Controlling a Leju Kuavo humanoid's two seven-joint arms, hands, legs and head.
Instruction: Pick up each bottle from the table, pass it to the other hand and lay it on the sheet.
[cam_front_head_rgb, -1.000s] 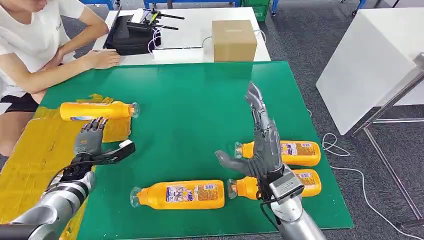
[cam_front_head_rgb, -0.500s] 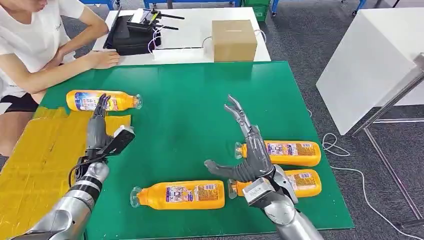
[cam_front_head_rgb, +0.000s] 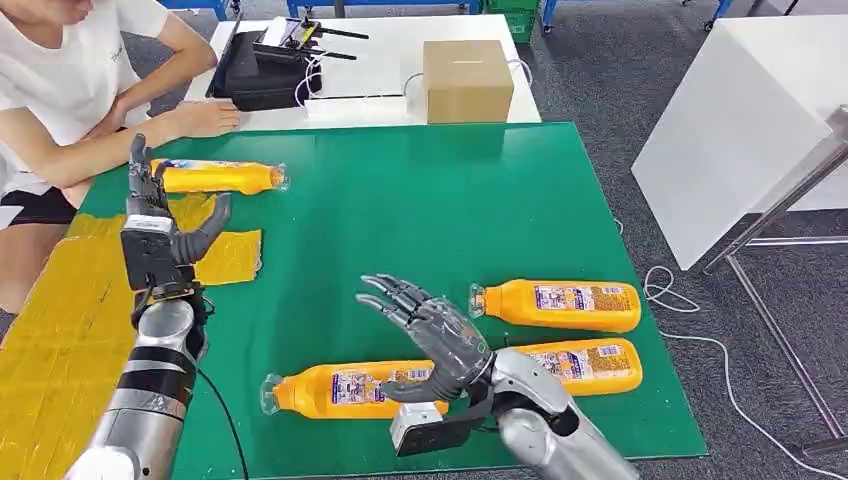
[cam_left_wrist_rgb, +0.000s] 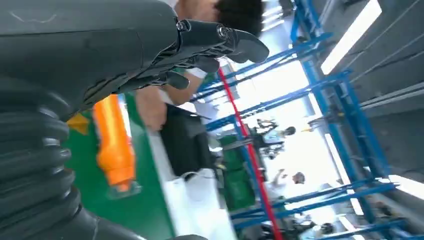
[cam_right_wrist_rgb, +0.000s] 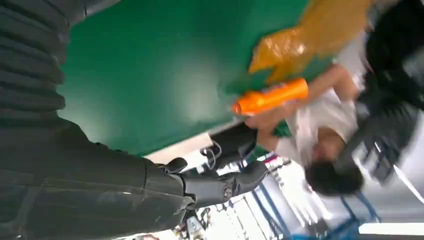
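- Far bottle (cam_front_head_rgb: 218, 177), upper left of head frame: lies flat on green mat (cam_front_head_rgb: 400, 210), long axis left-right, cap to the right; just above yellow sheet (cam_front_head_rgb: 70, 300), not on it.
- Front bottle (cam_front_head_rgb: 340, 389), bottom centre: flat, left-right, cap left.
- Two more at lower right, both flat w/ caps left: upper bottle (cam_front_head_rgb: 560, 304), lower bottle (cam_front_head_rgb: 590, 362).
- Left hand (cam_front_head_rgb: 155, 235), left side: raised upright, fingers spread wide, holds nothing, touches nothing.
- Right hand (cam_front_head_rgb: 435, 335), lower centre: fingers apart, pointing left, empty, above front bottle; no contact w/ it.
- Person's hand (cam_front_head_rgb: 205, 117) rests on white table, upper left.
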